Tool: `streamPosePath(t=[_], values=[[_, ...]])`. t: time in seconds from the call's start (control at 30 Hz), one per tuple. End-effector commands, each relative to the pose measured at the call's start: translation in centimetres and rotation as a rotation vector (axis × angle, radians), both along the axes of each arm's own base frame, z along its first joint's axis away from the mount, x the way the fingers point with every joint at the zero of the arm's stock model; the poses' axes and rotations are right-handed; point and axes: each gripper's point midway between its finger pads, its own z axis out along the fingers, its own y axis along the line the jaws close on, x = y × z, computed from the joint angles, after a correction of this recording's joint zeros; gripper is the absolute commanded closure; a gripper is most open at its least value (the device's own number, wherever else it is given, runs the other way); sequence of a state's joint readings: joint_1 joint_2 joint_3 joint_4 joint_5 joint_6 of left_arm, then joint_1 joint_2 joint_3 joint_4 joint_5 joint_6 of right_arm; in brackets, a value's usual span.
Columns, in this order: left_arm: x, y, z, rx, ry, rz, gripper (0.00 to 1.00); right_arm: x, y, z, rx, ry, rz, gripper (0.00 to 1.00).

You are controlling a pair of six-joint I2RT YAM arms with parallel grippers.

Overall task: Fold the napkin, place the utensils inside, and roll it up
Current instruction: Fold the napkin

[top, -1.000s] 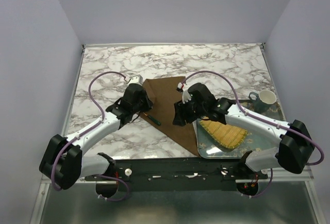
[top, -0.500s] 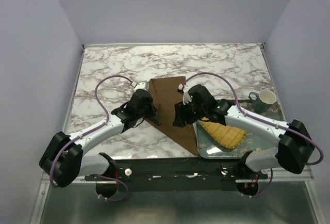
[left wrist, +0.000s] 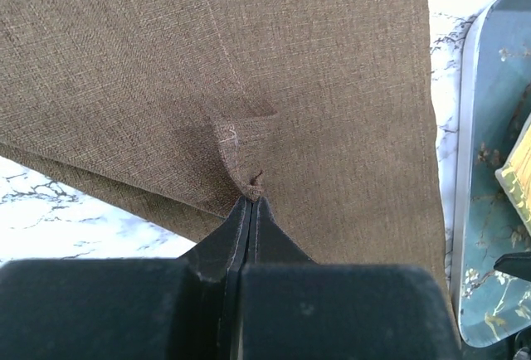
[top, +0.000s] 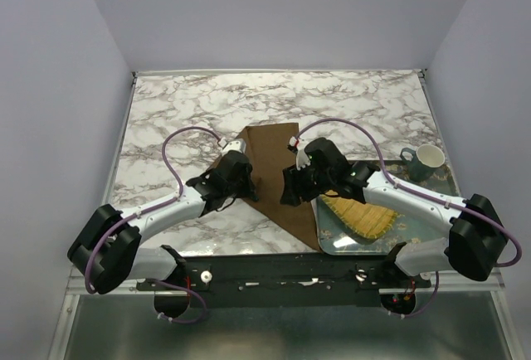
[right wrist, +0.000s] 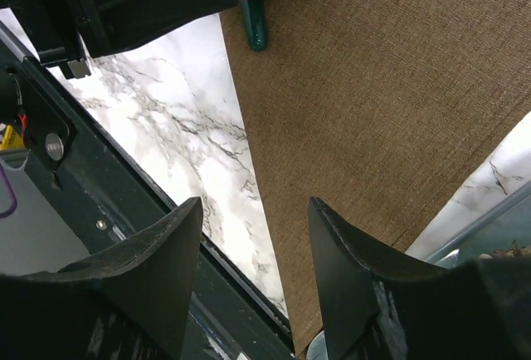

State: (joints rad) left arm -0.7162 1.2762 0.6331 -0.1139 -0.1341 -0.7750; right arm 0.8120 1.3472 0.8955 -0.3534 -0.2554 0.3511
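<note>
Tray [top: 419, 229] holding yellow mat [top: 365, 217], napkin [top: 270, 161] just beside

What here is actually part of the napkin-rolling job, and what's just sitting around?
Part of the job: brown napkin, pinched by the shut left gripper; fork, only its teal handle tip showing; open right gripper.
Just lying about: yellow woven mat; patterned tray; mug.

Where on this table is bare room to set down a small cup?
Free: the marble strip of the table between the back edge and the far corner of the napkin, and the far right corner beyond the mug. Crowded: the near middle, where the left pincer, the right pincer, the napkin and the tray meet.
</note>
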Motion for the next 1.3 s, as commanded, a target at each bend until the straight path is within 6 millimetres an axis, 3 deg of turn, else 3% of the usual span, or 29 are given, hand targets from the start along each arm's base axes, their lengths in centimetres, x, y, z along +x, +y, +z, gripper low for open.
streamPosePath(t=[0.0, 0.33, 0.6, 1.0, 1.2, 1.27], values=[[-0.5, 0.3, -0.7, 0.005, 0.000, 0.021, 1.00, 0.1, 0.1, 0.6, 0.029, -0.013, -0.003, 0.38], [-1.0, 0.5, -1.8, 0.026, 0.023, 0.021, 1.00, 0.2, 0.2, 0.4, 0.025, -0.007, -0.003, 0.38], [-1.5, 1.4, -0.9, 0.030, 0.005, 0.036, 0.99, 0.1, 0.3, 0.2, 0.029, 0.005, 0.002, 0.38], [-1.9, 1.2, -2.2, 0.024, 0.033, 0.027, 0.97, 0.1, 0.5, 0.0, 0.034, 0.013, 0.003, 0.37], [-2.1, 1.0, -2.6, 0.013, 0.041, 0.020, 0.89, 0.0, 0.6, -0.3, 0.032, 0.022, 0.010, 0.37], [-2.1, 1.0, -2.5, 0.008, 0.039, 0.016, 0.80, 0.0, 0.7, -0.4, 0.032, 0.022, 0.010, 0.37]])
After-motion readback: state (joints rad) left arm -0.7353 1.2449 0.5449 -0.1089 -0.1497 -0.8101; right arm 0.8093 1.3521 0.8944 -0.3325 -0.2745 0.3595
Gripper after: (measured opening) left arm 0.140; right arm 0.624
